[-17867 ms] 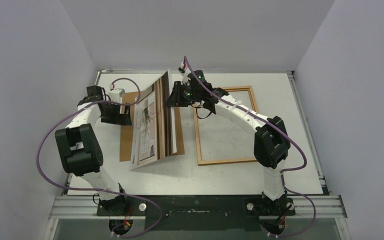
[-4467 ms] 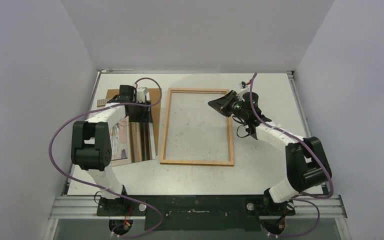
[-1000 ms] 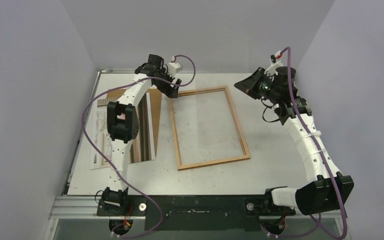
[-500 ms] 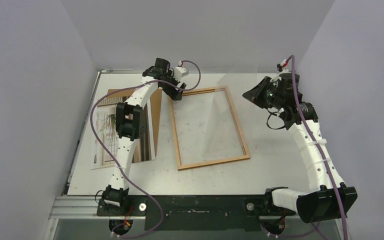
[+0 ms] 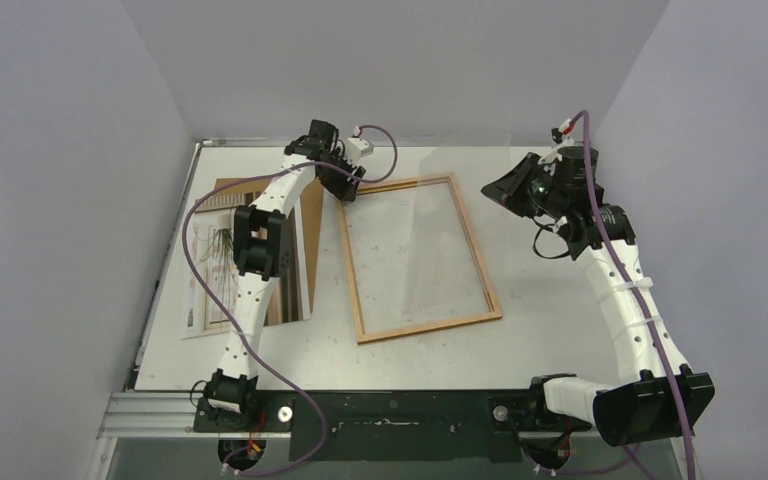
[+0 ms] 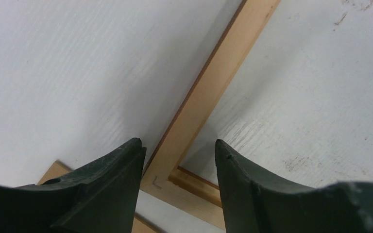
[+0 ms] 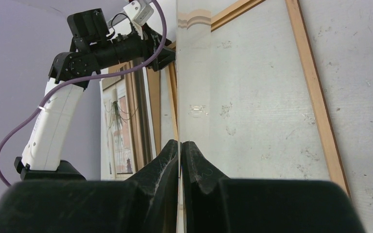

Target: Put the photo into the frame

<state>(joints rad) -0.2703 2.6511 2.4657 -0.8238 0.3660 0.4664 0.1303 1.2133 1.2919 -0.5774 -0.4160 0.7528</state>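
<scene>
The frame (image 5: 430,326), a narrow light-wood border, lies flat mid-table, turned slightly counter-clockwise. My left gripper (image 5: 348,187) is at its far left corner. In the left wrist view its jaws (image 6: 177,145) stand open astride the frame's rail (image 6: 223,68) just above the corner joint. My right gripper (image 5: 493,190) is raised by the far right corner, shut on the clear pane (image 7: 192,58), which stands on edge, tilted over the frame. The photo (image 5: 208,272) lies face up at the left, partly hidden by my left arm.
A brown fibreboard backing sheet (image 5: 311,215) lies between the photo and the frame, under my left arm. Grey walls close in the table on the left, back and right. The right arm's purple cable (image 5: 660,330) hangs along that arm.
My left gripper has shifted right onto the frame's far left corner and its jaws have narrowed. The right gripper has risen with the pane. The frame has shifted left and turned a little.
</scene>
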